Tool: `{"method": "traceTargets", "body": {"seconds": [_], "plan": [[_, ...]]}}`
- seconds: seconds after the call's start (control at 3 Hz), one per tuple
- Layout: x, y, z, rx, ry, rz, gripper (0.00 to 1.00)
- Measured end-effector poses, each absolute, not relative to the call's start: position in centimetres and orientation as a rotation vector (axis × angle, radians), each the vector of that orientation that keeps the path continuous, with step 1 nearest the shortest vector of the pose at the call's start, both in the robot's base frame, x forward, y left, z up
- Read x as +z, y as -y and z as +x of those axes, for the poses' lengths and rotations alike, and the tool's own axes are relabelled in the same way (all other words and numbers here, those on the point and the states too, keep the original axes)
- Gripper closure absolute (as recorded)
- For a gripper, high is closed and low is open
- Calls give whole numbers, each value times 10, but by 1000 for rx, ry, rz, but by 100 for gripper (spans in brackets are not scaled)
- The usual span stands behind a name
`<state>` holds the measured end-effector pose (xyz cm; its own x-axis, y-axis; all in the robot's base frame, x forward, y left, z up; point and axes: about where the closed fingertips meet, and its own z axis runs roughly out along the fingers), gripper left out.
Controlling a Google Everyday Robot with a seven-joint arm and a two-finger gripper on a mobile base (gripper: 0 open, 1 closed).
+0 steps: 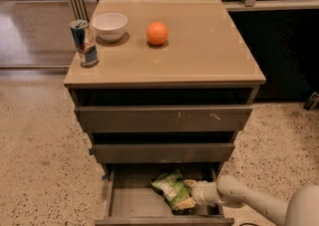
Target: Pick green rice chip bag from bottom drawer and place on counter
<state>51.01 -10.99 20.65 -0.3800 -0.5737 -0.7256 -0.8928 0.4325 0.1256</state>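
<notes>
a can [84, 43] stands just beside a white bowl [110, 26]; an orange [157, 33] sits near.

On our bench [199, 56] the orange [157, 33] sits a bit behind the middle. The bowl [109, 25] is at its 9 o'clock, and the can [84, 43] is at the bowl's 7 o'clock, by the left edge. Down below, the bottom drawer [129, 202] sticks out past the two upper drawers [164, 120]. We've got the green rice chip bag [172, 190] in its right half, with the pincer [188, 193] in there too, touching the bag at its 4 o'clock.
</notes>
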Motion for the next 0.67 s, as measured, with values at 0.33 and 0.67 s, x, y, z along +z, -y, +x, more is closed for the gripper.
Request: {"method": "traceTargets", "body": {"seconds": [0.33, 0.67], "plan": [[197, 111, 513, 659, -2097, -1217, 40], [186, 114, 517, 614, -2113, -1217, 30]]}}
